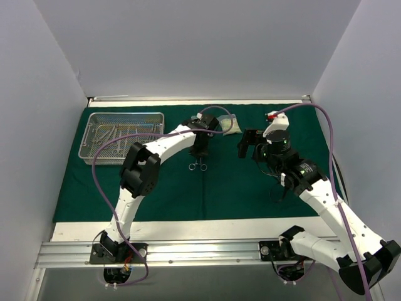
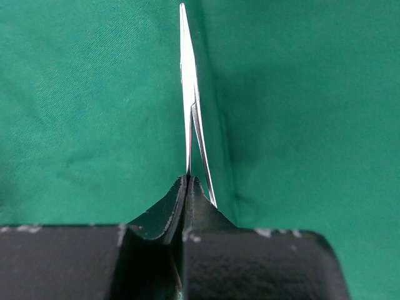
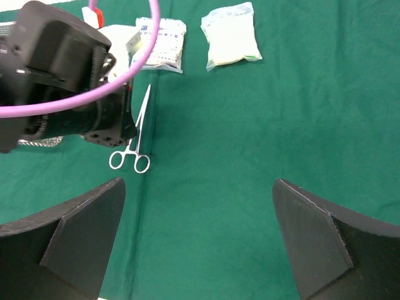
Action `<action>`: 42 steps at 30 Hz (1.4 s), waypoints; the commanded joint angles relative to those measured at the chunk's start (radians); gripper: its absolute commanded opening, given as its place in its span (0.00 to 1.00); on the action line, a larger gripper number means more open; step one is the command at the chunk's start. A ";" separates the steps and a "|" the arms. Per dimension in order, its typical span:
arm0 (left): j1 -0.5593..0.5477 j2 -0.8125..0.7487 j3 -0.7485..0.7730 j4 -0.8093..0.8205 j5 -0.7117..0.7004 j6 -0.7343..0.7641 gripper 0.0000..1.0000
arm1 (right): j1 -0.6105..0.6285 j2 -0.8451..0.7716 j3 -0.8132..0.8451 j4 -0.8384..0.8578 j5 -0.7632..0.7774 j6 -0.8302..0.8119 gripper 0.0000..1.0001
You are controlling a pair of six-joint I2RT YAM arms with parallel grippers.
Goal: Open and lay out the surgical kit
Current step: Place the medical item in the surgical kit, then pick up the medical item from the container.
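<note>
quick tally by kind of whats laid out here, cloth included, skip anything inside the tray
green cloth: 1
wire-mesh tray: 1
pouches: 2
clamp outside the tray, gripped by the left gripper: 1
total: 5

White moulded links joined by bulky black joint housings are seen on the left arm and the right arm. A purple cable is looped loosely along the left arm, and a second purple cable is run back from the wrist of the right arm. A white block with a red mark is mounted on top of the right gripper, and a green light is lit just behind that wrist. The right fingers are shaped as matt black bevelled wedges; behind the tips of the left gripper, the black left fingers are flecked with pale scuffs.
</note>
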 commanded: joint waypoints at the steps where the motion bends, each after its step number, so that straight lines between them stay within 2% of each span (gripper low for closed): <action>1: 0.006 0.023 0.045 0.054 -0.022 -0.029 0.02 | -0.010 -0.017 -0.010 -0.011 0.025 0.008 0.99; 12: 0.006 0.072 0.008 0.066 -0.018 -0.073 0.02 | -0.012 -0.014 -0.018 -0.016 0.017 0.015 0.99; 15: 0.006 0.060 -0.003 0.063 -0.019 -0.073 0.08 | -0.012 -0.011 -0.018 -0.013 0.016 0.016 0.99; 19: 0.006 0.036 -0.027 0.063 -0.037 -0.066 0.22 | -0.012 -0.011 -0.018 -0.008 0.013 0.016 0.99; 23: 0.006 -0.001 -0.021 0.048 -0.070 -0.034 0.31 | -0.012 -0.006 -0.012 0.001 0.003 0.013 0.99; 32: 0.018 -0.145 0.046 -0.033 -0.084 0.039 0.47 | -0.012 0.009 0.018 0.010 -0.007 0.001 0.99; 34: 0.044 -0.179 0.059 -0.040 -0.059 0.048 0.56 | -0.012 0.015 0.024 0.015 -0.015 -0.001 0.99; 36: 0.075 -0.230 0.054 -0.040 -0.035 0.063 0.58 | -0.012 0.025 0.027 0.021 -0.024 -0.002 0.99; 37: 0.113 -0.244 0.051 -0.038 -0.010 0.069 0.64 | -0.012 0.026 0.030 0.022 -0.030 -0.004 0.99; 39: 0.159 -0.286 0.045 -0.050 0.005 0.091 0.69 | -0.012 0.037 0.031 0.030 -0.036 -0.007 0.99; 42: 0.263 -0.345 0.004 -0.034 0.021 0.125 0.71 | -0.010 0.055 0.033 0.041 -0.050 -0.010 0.98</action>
